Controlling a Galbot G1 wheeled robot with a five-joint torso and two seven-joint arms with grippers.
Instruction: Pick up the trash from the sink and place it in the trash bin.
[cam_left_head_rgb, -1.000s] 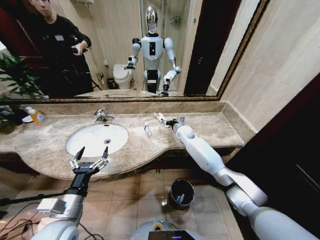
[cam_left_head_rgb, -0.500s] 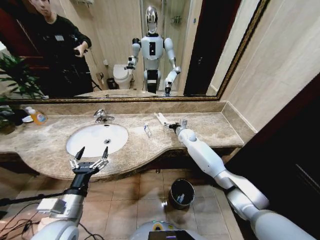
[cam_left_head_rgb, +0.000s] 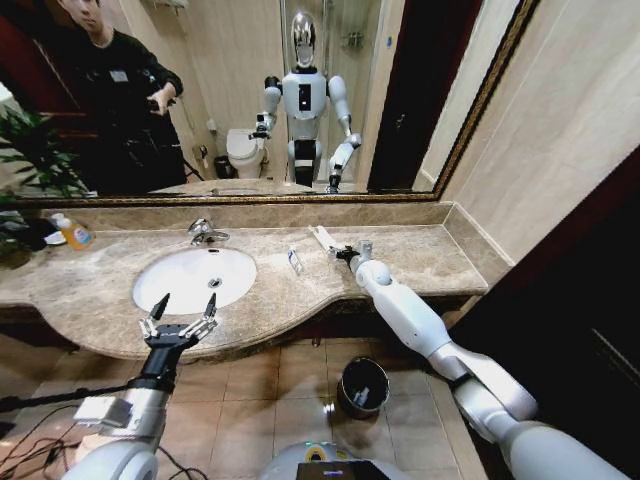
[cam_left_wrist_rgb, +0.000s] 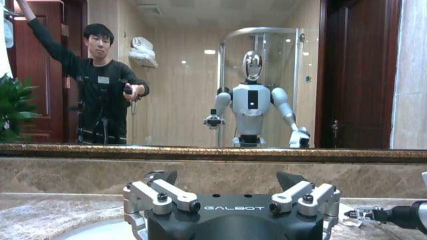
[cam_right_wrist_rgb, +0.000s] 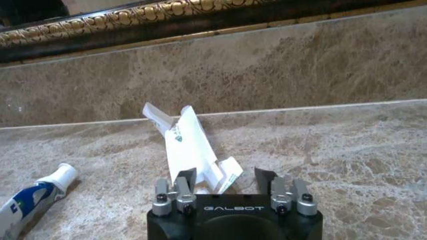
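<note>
The white oval sink (cam_left_head_rgb: 180, 285) is set in the marble counter, with a chrome tap (cam_left_head_rgb: 205, 233) behind it. To its right lies the trash: a white flat packet (cam_left_head_rgb: 321, 238) (cam_right_wrist_rgb: 188, 148) and a small blue-and-white tube (cam_left_head_rgb: 294, 261) (cam_right_wrist_rgb: 28, 201). My right gripper (cam_left_head_rgb: 343, 252) (cam_right_wrist_rgb: 224, 179) is open low over the counter, and the packet's near end lies between its fingers (cam_right_wrist_rgb: 183, 181). My left gripper (cam_left_head_rgb: 182, 311) (cam_left_wrist_rgb: 230, 186) hangs open over the counter's front edge by the sink. The dark trash bin (cam_left_head_rgb: 362, 386) stands on the floor below.
A yellow-orange soap bottle (cam_left_head_rgb: 73, 233) and a plant (cam_left_head_rgb: 25, 165) stand at the counter's far left. A gold-framed mirror (cam_left_head_rgb: 250, 195) runs along the back wall. A dark wall or door (cam_left_head_rgb: 590, 300) closes in the right side. Cables (cam_left_head_rgb: 30, 440) lie on the tiled floor.
My right wrist has shifted slightly sideways next to the packet. The left arm has not moved.
</note>
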